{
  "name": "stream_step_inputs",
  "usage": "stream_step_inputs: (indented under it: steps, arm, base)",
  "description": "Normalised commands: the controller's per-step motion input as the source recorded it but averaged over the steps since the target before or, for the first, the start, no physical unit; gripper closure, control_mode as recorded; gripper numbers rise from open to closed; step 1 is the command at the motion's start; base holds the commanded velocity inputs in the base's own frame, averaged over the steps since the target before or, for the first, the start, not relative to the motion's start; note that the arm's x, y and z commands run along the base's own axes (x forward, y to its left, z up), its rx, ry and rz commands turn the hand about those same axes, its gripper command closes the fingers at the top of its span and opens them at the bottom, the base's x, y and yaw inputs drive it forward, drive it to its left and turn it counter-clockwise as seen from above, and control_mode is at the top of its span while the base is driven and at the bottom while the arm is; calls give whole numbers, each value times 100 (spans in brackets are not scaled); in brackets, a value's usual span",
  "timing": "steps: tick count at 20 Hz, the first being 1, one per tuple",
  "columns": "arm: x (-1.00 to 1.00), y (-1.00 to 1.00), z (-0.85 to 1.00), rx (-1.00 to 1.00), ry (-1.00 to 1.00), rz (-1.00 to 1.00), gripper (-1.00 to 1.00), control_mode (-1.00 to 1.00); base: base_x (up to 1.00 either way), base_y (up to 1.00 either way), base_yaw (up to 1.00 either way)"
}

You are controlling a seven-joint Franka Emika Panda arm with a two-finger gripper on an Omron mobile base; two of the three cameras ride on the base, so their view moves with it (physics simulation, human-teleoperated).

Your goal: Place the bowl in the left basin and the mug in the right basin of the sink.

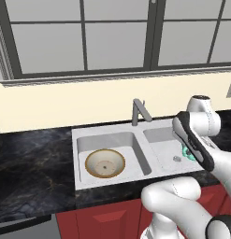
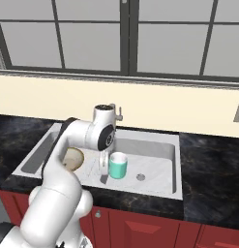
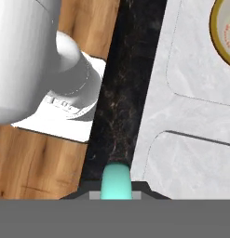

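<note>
Rightward, mug (image 2: pixel 118 165) upright in the air above right basin (image 2: pixel 155 170), held by gripper (image 2: pixel 104 167), bowl (image 1: pixel 104 163) in left basin (image 1: pixel 112 141)

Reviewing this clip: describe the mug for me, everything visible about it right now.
The mug is small, teal-green outside and white inside, glossy like glazed ceramic. It hangs upright, empty, above the right basin, left of the round grey drain. The pincer is right at its left side, holding it in the air. Its handle is not clearly visible.
</note>
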Motion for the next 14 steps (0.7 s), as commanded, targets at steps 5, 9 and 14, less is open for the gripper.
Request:
stream_step_inputs:
  steps: [5,9,14]
  arm:
    - [41,-28,-15,4,0,6,100,-100]
    - [56,-27,-29,4,-5,7,100,-100]
    - [55,-24,-33,0,-7,7,100,-100]
  base:
    - [0,0,0]
    - [0,0,0]
    - [0,0,0]
